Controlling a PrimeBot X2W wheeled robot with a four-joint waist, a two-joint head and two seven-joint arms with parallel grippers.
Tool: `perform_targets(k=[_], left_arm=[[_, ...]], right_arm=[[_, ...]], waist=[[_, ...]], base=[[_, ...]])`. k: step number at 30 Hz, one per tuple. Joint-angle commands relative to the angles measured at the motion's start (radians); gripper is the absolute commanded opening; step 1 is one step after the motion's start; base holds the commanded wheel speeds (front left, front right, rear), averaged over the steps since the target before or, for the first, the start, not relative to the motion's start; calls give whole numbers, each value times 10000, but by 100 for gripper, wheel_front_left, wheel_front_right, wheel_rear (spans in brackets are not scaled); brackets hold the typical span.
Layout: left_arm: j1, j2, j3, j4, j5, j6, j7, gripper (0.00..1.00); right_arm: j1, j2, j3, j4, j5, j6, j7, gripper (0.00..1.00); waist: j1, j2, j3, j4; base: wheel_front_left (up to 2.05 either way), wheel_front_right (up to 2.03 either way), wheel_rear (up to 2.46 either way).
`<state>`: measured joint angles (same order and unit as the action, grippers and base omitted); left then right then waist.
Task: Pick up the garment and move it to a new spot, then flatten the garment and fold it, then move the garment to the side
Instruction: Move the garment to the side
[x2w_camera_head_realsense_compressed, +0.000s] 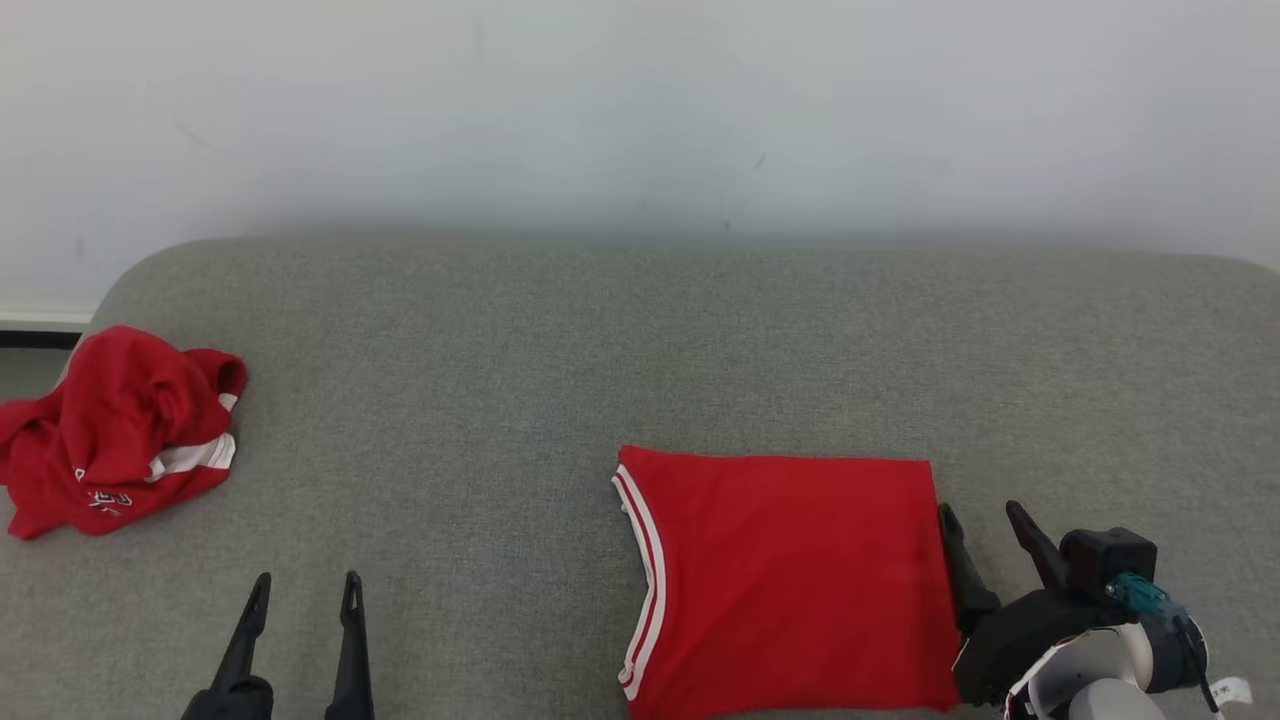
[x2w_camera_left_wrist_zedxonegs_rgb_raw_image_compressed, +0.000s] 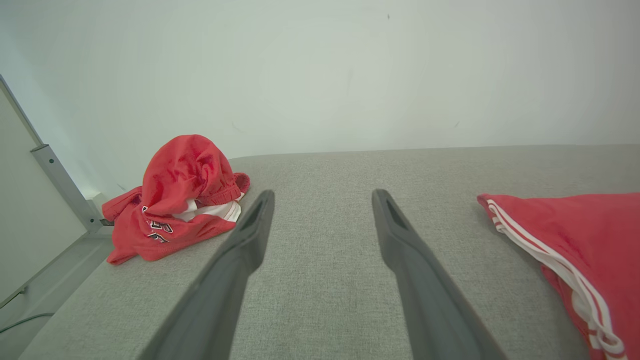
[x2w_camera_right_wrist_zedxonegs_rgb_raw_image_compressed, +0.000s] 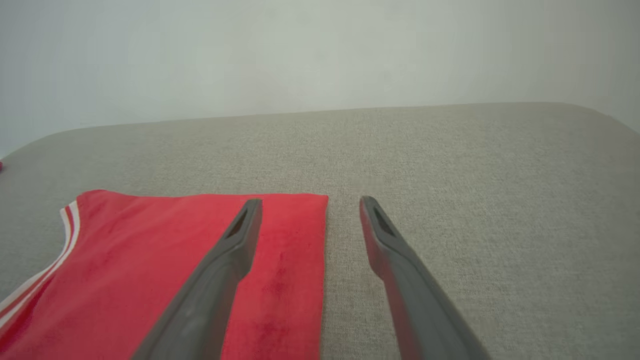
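A red garment with white stripes lies folded flat in a neat rectangle on the grey cushion, right of centre; it also shows in the left wrist view and the right wrist view. My right gripper is open at the folded garment's right edge, one finger over the edge and the other over bare cushion. My left gripper is open near the front edge at the lower left, holding nothing.
A second red garment lies crumpled at the cushion's far left edge, also in the left wrist view. The grey cushion ends at a white wall behind. A metal frame post stands left of the cushion.
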<state>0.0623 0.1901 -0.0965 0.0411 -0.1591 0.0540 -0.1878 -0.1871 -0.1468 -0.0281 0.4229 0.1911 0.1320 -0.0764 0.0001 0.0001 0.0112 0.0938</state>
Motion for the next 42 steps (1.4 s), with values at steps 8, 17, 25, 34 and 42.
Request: perform_targets(k=[8, 17, 25, 34, 42], left_arm=[[-678, -125, -283, 492, 45, -104, -239, 100], [-855, -143, -329, 800, -97, -112, -403, 100], [-830, -151, -337, 916, -161, -32, -494, 100], [-1114, -209, -347, 864, -202, 89, -588, 100], [-1962, -186, -544, 534, 41, 38, -676, 100]], right_arm=[[-1036, -198, 101, 2824, 161, -22, -237, 100], [-1459, 162, 1171, 4613, 796, -19, -184, 0], [-2777, -478, 1790, 4813, 1283, -22, -596, 0], [-4468, -1650, 2313, 4786, 1692, -22, -490, 0], [-6199, -3433, 2650, 4818, 1953, -22, -221, 0]], waist=[[-1, -1, 549, 553], [-1, -1, 632, 480], [-1, -1, 671, 233], [-1, -1, 1237, -97], [-1, -1, 2782, -549]], base=[[0, 0, 0], [0, 0, 0], [0, 0, 0], [0, 0, 0], [0, 0, 0]])
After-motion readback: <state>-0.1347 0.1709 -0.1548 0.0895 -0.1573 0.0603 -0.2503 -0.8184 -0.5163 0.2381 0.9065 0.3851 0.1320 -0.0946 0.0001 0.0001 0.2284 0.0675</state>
